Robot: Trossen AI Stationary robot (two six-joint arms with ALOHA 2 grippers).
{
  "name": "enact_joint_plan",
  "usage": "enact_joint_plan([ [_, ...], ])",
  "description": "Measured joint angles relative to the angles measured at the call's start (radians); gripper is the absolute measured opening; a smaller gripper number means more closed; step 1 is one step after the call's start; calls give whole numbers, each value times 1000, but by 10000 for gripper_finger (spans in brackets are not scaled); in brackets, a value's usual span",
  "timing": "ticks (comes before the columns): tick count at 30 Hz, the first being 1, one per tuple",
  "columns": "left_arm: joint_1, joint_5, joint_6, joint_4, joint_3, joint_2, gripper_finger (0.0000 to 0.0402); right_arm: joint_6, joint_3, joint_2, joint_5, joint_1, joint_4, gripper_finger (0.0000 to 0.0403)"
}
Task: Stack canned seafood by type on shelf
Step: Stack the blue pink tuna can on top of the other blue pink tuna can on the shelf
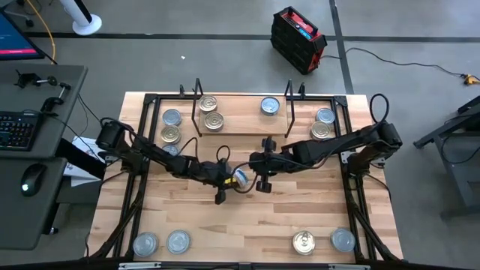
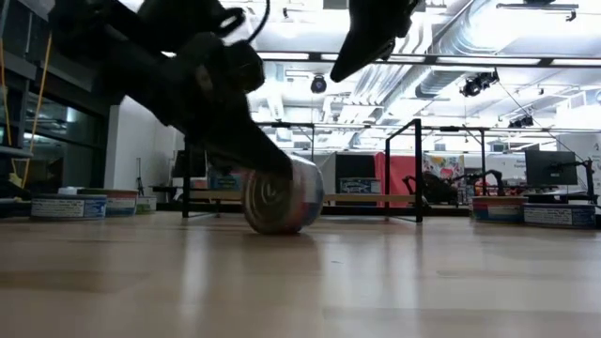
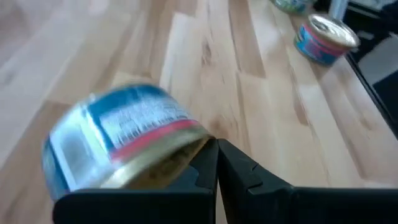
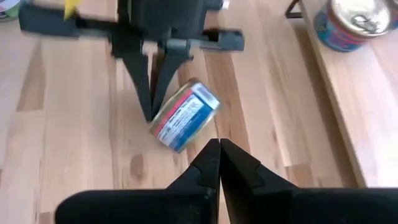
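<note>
Blue-labelled tin [image 1: 240,177] lies tipped on edge mid-tabletop, beside left gripper [image 1: 223,182], fingers together, apparently nudging it. Right gripper [image 1: 261,178] waits opposite, fingers together, clear of the tin. Shelf [image 1: 240,120] sits along far edge.

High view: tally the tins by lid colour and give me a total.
Gold-lidded tins: 5
Silver-blue-lidded tins: 6
Partly hidden tin, colour unclear: 1
Tin tipped on its side, lid not seen from above: 1
Total: 13
</note>
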Motion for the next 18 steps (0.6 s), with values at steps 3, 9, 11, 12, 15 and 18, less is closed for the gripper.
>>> enact_joint_plan([
  [3,0,-5,-11,-1,36,56,0,16,0,-15,12,1,-12,0],
  [9,1,61,-32,-115,97,62,0,87,0,-56,21,17,-41,0],
  [11,1,72,-20,-178,97,24,0,113,-8,-59,16,25,-44,0],
  [12,1,81,-20,-208,96,-1,0,126,-16,-59,9,28,-43,0],
  [15,1,102,-18,-328,97,-86,0,153,-47,-59,-25,37,-6,0],
  [18,1,107,-15,-461,89,-186,0,185,-94,-59,-93,39,105,1],
])
